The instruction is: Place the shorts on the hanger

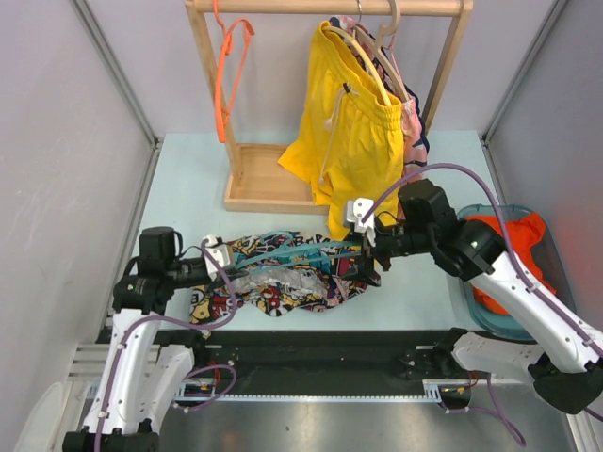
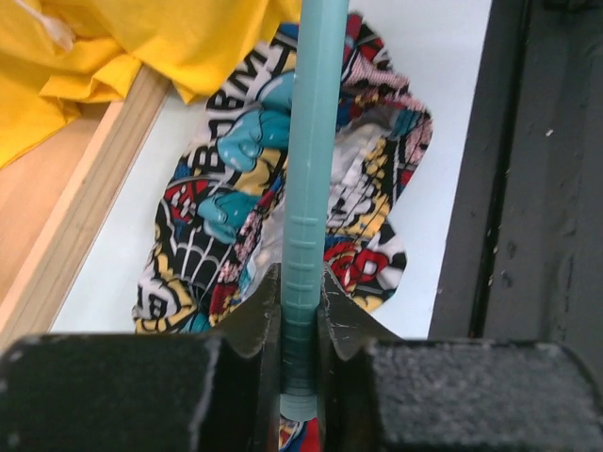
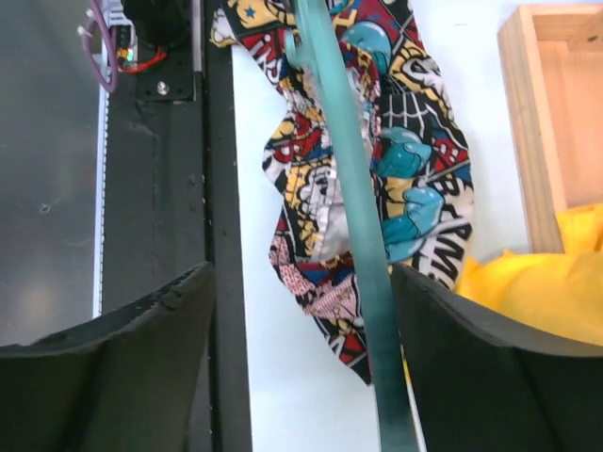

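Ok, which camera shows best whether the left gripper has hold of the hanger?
Left wrist: close up, the left gripper is shut on the hanger bar. The top view shows the hanger across the shorts between both grippers, the grip too small to judge. The right wrist view shows only the bar between the open jaws of the right gripper.

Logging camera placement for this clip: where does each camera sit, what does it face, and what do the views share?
Top external: above and behind the arms, looking down at the table; both arms show.
Left wrist: wrist-mounted, looking along the left gripper, shut on the hanger.
Right wrist: wrist-mounted, looking past the open right gripper at the shorts.
Shared: all show hanger and shorts.
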Controlling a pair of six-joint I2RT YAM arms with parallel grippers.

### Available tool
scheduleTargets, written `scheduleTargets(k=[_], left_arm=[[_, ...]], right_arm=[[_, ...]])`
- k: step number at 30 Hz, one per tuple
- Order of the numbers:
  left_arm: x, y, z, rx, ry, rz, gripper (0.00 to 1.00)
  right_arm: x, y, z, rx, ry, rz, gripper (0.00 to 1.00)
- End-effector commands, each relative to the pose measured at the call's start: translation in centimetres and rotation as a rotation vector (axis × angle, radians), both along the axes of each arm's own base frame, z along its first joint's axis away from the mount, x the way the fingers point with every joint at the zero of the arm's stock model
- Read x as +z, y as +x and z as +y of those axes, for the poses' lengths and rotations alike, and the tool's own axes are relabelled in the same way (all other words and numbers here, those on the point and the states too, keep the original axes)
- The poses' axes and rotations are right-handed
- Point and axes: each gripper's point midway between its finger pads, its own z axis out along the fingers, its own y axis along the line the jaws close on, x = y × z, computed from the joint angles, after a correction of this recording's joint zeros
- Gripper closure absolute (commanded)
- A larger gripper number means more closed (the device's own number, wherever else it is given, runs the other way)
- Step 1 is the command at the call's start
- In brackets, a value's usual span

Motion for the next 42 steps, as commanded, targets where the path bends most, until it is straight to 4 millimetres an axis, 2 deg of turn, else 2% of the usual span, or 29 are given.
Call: scheduleTargets(k=[1,6,8,12,18,20,21,22,23,24,25,27,28,29,32,35,39,40,42], left_arm=[[0.6,0.4,0.2,-0.047,0.080,-0.108,0.99],[-0.3,0.5,-0.1,-0.081,0.130,-0.074,1.00],[-0.5,0.9,0.0,-0.077,0.152,-0.076,1.00],[-0.6,1.1,-0.4,-0.088,0.165,-0.080,1.00],[-0.9,1.1,-0.7,-0.099,0.173,-0.063,1.00],[-0.9,1.0,-0.8,-0.099,0.178,-0.063,1.00],[-0.9,1.0,-0.8,-0.098,0.176,-0.058,0.99],[-1.1,1.0,-0.7,-0.094,0.180,-0.048,0.99],[-1.0,1.0,-0.7,-0.088,0.179,-0.040,0.87],[-1.2,1.2,-0.5,-0.068,0.191,-0.029,0.77],[-1.4,1.4,-0.3,-0.043,0.196,-0.002,0.58],[-2.1,2.3,0.5,0.026,0.231,0.045,0.49],[-2.0,2.7,0.8,0.047,0.236,0.050,0.42],[-2.3,3.4,1.5,0.088,0.236,0.074,0.40],[-1.4,4.0,2.0,0.101,0.187,0.097,0.32],[-2.4,4.0,3.2,0.093,0.245,0.130,0.28],[-5.2,2.6,4.8,0.031,0.379,0.088,0.23],[-6.7,2.1,5.5,0.027,0.427,0.100,0.23],[-8.0,1.6,6.2,-0.008,0.484,0.075,0.22]], right_arm=[[1.8,0.3,2.4,0.025,0.095,0.017,0.16],[2.1,0.8,5.4,0.061,0.138,0.043,0.20],[1.8,1.1,6.5,0.080,0.139,0.048,0.25],[0.7,0.6,8.5,0.133,0.116,0.052,0.37],[-2.5,1.4,10.1,0.147,0.036,0.066,0.43],[-3.2,1.9,10.2,0.136,0.018,0.061,0.59],[-3.3,2.0,10.2,0.135,0.013,0.060,0.76],[-3.6,2.0,10.1,0.131,0.003,0.060,0.88],[-3.6,2.0,9.9,0.130,-0.002,0.052,1.00],[-3.4,2.0,9.7,0.123,-0.004,0.046,1.00],[-3.7,2.1,9.2,0.109,-0.024,0.048,1.00],[-3.6,2.2,8.2,0.087,-0.047,0.030,1.00],[-4.3,1.9,7.4,0.083,-0.084,0.047,1.00],[-4.5,1.6,7.0,0.084,-0.098,0.042,1.00],[-5.8,1.5,5.8,0.058,-0.152,0.042,1.00],[-6.4,1.8,5.5,0.038,-0.170,0.021,1.00],[-6.8,2.4,6.3,0.034,-0.175,-0.019,1.00],[-7.2,2.4,6.6,0.037,-0.185,-0.018,1.00],[-7.7,2.6,7.1,0.038,-0.194,-0.022,1.00]])
